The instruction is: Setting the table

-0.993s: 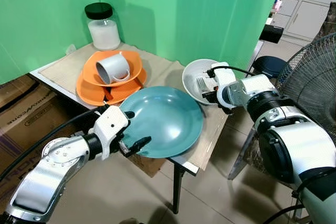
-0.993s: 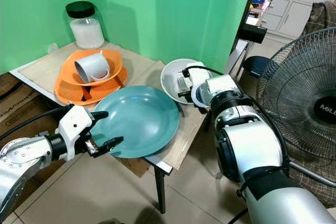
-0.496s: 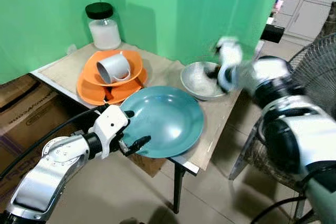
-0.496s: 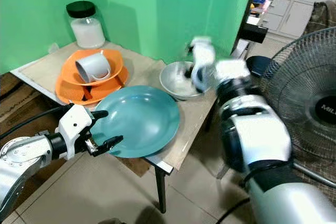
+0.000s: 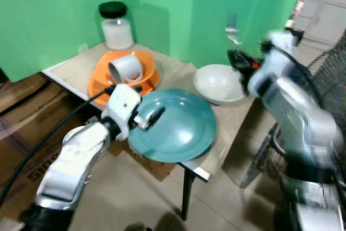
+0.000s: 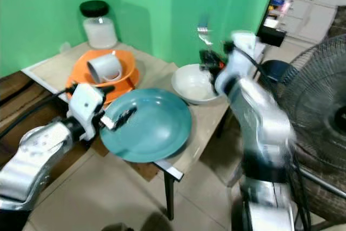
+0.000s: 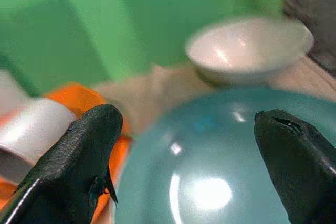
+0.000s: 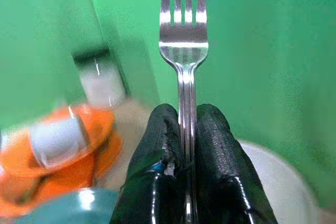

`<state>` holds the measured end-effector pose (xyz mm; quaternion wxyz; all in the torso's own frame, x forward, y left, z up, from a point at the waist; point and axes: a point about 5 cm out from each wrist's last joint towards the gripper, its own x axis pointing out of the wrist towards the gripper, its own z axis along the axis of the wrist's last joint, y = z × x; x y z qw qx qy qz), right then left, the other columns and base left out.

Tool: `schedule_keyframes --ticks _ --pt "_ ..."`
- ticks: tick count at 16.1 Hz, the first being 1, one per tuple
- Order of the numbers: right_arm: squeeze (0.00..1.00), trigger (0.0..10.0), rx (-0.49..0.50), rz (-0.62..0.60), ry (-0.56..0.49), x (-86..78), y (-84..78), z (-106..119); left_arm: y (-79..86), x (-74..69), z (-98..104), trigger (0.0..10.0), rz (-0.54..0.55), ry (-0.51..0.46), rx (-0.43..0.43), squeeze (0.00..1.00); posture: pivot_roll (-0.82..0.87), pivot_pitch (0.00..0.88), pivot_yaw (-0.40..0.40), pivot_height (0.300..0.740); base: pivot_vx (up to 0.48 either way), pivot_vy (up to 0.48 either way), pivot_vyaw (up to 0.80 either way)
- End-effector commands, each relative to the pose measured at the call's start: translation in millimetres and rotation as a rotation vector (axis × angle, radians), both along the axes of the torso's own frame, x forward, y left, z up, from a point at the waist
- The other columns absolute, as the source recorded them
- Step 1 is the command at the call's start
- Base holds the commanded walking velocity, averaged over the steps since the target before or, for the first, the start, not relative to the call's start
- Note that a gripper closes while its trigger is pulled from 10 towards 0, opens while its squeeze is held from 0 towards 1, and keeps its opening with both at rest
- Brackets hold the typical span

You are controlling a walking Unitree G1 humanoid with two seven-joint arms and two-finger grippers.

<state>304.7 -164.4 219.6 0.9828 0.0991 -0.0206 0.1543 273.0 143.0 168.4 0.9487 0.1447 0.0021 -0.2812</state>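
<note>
A teal plate (image 5: pixel 178 128) lies at the near edge of the small table (image 5: pixel 175 73). My left gripper (image 5: pixel 145 118) hovers open over the plate's left rim; in the left wrist view its fingers (image 7: pixel 79 161) spread wide above the teal plate (image 7: pixel 210 182). A white bowl (image 5: pixel 218 82) sits beyond the plate. My right gripper (image 5: pixel 241 59) is raised above the bowl's far side, shut on a silver fork (image 5: pixel 232 30) that points tines up. In the right wrist view the fork (image 8: pixel 184 40) stands clamped by its handle between the black fingers (image 8: pixel 157 145).
An orange bowl stacked on an orange plate carries a white mug (image 5: pixel 126 68) lying on its side, back left. A jar (image 5: pixel 116 22) with a black lid stands by the green wall. A fan (image 6: pixel 324 128) is on the right, cardboard boxes (image 5: pixel 27 106) on the left.
My right gripper has lifted the fork out of the white bowl and up above it. The left gripper has moved from the plate's near rim to over its left edge. The camera shifted.
</note>
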Motion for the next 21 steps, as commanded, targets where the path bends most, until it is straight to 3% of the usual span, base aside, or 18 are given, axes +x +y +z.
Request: schedule_keyframes --ticks 1,2,3,7,12,15,17,21 --pt "0.00 10.0 0.026 -0.013 -0.097 -22.7 1.6 17 0.6 -0.4 7 10.0 0.042 -0.046 -0.014 0.00 0.01 0.000 0.049 0.740 0.000 0.000 0.00" --pt "0.00 10.0 0.016 -0.031 -0.096 -32.5 1.6 12 0.2 -1.4 7 10.0 0.064 -0.046 -0.029 0.00 0.01 0.000 0.059 0.740 0.000 0.000 0.00" --pt "0.00 10.0 -0.037 -0.115 -0.125 -58.8 -2.6 4 -1.0 -4.9 4 10.0 0.105 -0.041 -0.047 0.00 0.00 0.000 0.057 0.740 0.000 0.000 0.00" --pt "0.00 10.0 -0.061 -0.278 -0.065 -83.8 -13.9 -17 -1.3 -11.9 0 10.0 0.172 -0.049 -0.045 0.00 -0.01 0.000 0.019 0.740 0.000 0.000 -0.20" --pt "0.00 10.0 -0.076 -0.301 -0.092 -81.6 -6.1 -19 1.7 -12.9 2 10.0 0.222 -0.064 -0.042 0.00 0.02 0.000 -0.018 0.740 0.000 0.000 -0.80" --pt "0.00 10.0 -0.086 -0.194 -0.006 -74.4 5.4 -32 8.4 -10.3 4 10.0 0.267 -0.061 -0.053 0.00 0.03 0.000 -0.030 0.740 0.000 0.000 -0.80" --pt "0.00 10.0 -0.116 -0.203 0.035 -70.6 8.7 -41 17.8 -13.8 -1 10.0 0.336 -0.026 -0.058 0.00 0.04 0.000 -0.050 0.740 0.000 0.000 -0.80" --pt "0.00 10.0 -0.162 -0.244 0.064 -64.5 2.4 -46 14.4 -10.4 0 10.0 0.364 -0.018 -0.095 0.00 0.03 0.000 -0.056 0.740 0.000 0.000 -0.80"
